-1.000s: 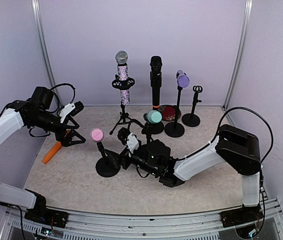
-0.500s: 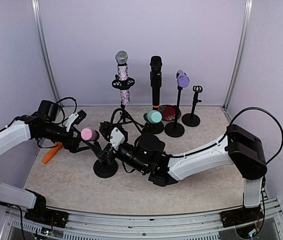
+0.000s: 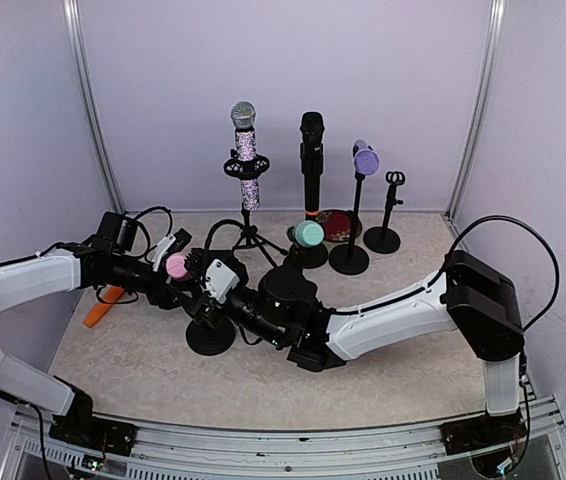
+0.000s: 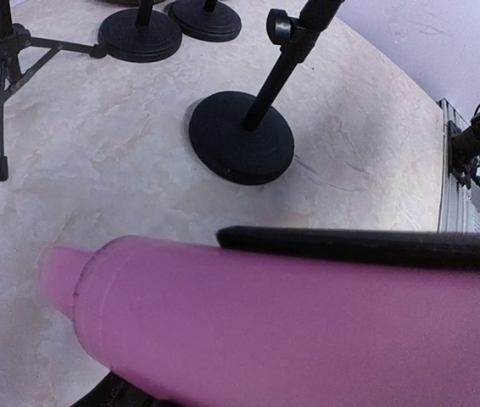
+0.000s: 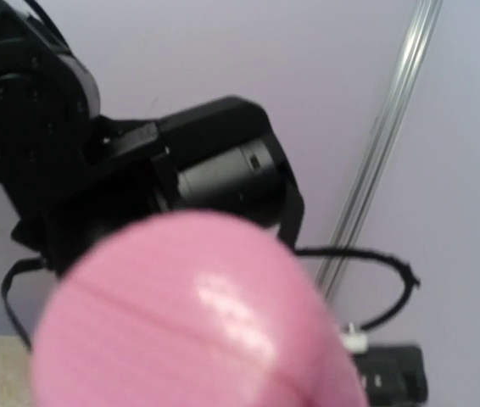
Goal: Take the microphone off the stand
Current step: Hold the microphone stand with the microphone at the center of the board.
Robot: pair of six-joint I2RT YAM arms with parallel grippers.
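Pink microphone (image 3: 176, 266) leans on its stand (image 3: 211, 336), left of centre on the table (image 3: 413, 360). Left hand (image 3: 170, 276) straddles its body and right hand (image 3: 201, 272) crowds it; I cannot tell whether either grips. Grasping step. Next: clamp firmly, then pull it free.

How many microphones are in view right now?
5: pink microphone front left, glittery microphone on the tripod, black microphone back centre, teal microphone before it, purple microphone at right. Others may be hidden.
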